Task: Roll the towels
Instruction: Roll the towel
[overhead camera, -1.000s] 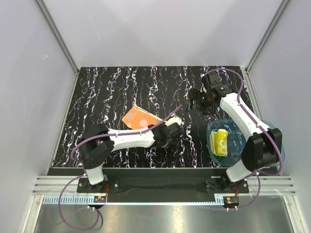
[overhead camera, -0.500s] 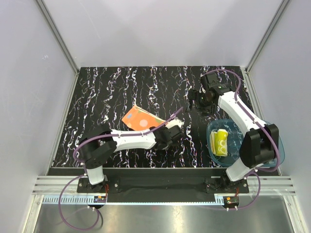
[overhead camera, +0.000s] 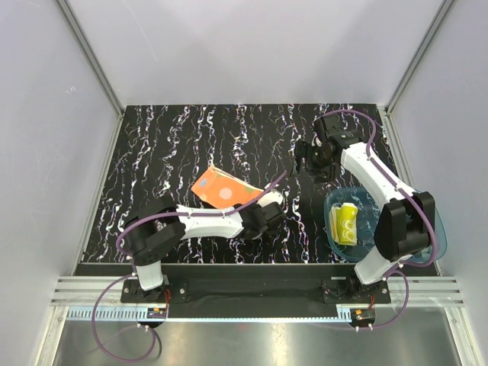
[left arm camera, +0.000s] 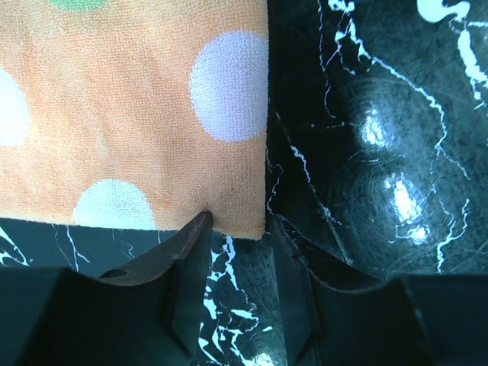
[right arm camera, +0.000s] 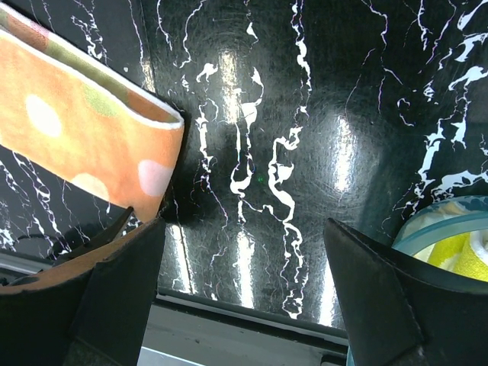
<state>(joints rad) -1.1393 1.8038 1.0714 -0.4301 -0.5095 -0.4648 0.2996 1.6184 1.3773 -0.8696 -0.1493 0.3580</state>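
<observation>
Both arms are built of white link shells with black joint housings, each trailed by a looping purple cable. The left gripper (left arm camera: 238,229) and right gripper (right arm camera: 244,252) have dark, matte fingers.

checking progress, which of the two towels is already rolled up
The yellow towel, a rolled bundle inside the blue tray. The orange polka-dot towel still lies flat on the table.
</observation>
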